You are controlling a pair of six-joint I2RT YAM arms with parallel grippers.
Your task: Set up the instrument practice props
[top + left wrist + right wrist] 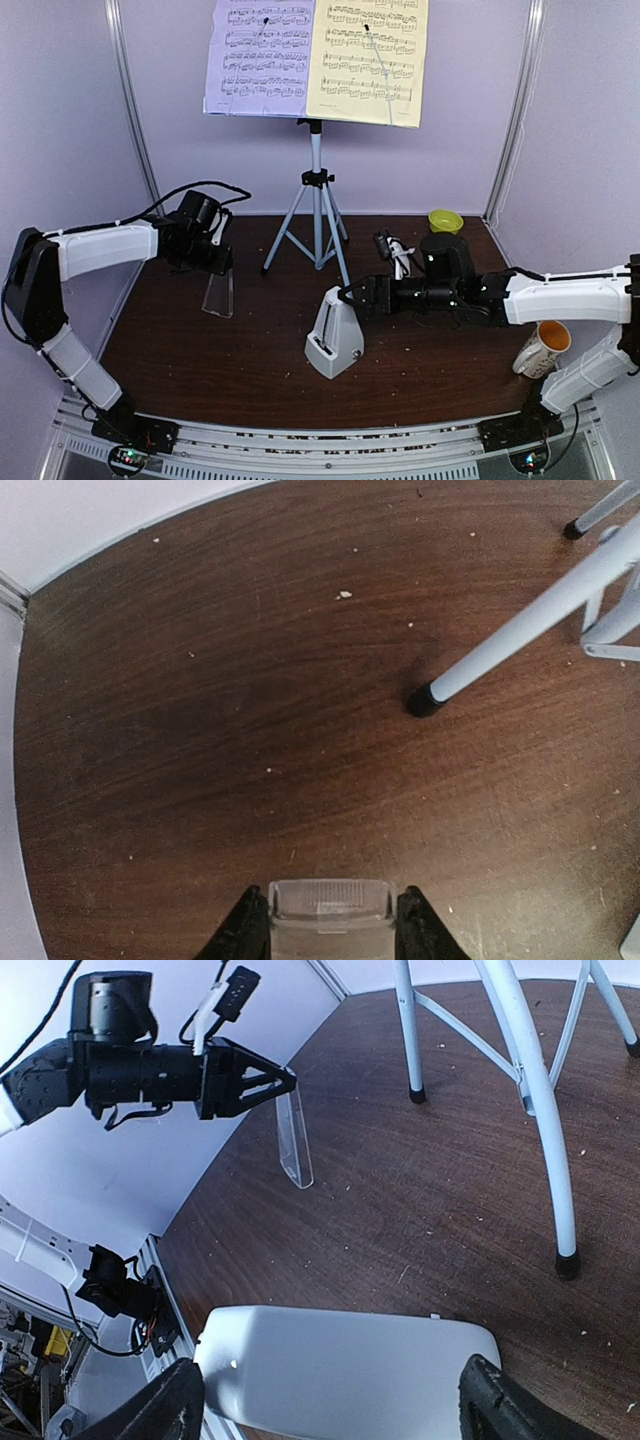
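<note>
The lilac page (262,55) and pale yellow page (368,60) rest side by side on the music stand, hiding its desk. The silver tripod (316,200) stands at the back centre; its legs show in the left wrist view (530,620) and the right wrist view (530,1080). The light grey pyramid metronome (335,340) stands on the table in front. My right gripper (345,297) is closed on its upper part (340,1360), with fingers on both sides. My left gripper (222,264) is shut on a clear plastic cover (218,292), seen between its fingers (330,910) above the table on the left.
A mug with an orange inside (543,348) stands at the right edge by the right arm. A small green bowl (446,220) sits at the back right corner. Lilac walls with metal posts enclose the brown table (200,360). A metal rail runs along the near edge.
</note>
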